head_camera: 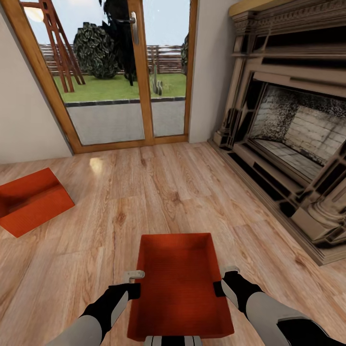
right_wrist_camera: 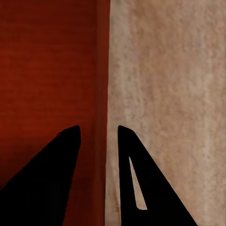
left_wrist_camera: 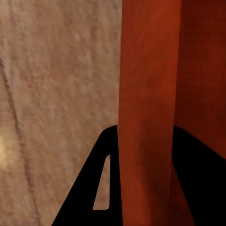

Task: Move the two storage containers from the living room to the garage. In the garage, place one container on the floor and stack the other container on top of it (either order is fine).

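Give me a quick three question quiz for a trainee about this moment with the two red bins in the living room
1. True or false: both grippers straddle side walls of the near storage container.
2. Where does the other storage container lie? A) inside the fireplace B) on the wood floor to the robot's left C) stacked in the near one
3. Fill in: the far wall has a glass ____ onto the garden.

Key:
1. True; the left gripper and right gripper each have a finger either side of a wall.
2. B
3. door

The second container is cropped by the frame edge.
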Controlling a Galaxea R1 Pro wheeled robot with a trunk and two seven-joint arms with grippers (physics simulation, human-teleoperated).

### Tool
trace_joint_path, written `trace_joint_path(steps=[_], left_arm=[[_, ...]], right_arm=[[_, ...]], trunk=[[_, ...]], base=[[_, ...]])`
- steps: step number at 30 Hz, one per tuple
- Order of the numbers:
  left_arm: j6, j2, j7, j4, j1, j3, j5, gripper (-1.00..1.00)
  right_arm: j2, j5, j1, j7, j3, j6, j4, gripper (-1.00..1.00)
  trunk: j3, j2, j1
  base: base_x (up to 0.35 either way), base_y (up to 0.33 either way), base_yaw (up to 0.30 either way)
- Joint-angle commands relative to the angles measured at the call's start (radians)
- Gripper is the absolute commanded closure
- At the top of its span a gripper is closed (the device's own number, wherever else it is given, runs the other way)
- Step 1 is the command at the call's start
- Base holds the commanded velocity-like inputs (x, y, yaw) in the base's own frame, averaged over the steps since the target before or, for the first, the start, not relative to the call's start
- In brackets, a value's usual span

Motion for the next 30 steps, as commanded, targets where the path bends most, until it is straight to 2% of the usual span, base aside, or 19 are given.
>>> trace_joint_path(steps=[1, 28, 30], left_arm=[[0.007, 0.000, 0.005, -0.003, 0.000, 0.007, -0.012, 1.00], [0.005, 0.000, 0.007, -0.003, 0.000, 0.007, -0.012, 1.00], [0.005, 0.000, 0.007, -0.003, -0.001, 0.007, -0.012, 1.00]], right_arm=[[-0.001, 0.024, 0.000, -0.006, 0.016, 0.010, -0.002, 1.00], [-0.001, 0.022, 0.000, -0.006, 0.016, 0.005, -0.002, 1.00], [-0.001, 0.022, 0.000, -0.006, 0.016, 0.005, -0.002, 1.00]], trunk=[[-0.001, 0.000, 0.000], [-0.001, 0.000, 0.000], [0.007, 0.000, -0.001]], base=[[0.000, 0.000, 0.000], [0.000, 0.000, 0.000], [0.000, 0.000, 0.000]])
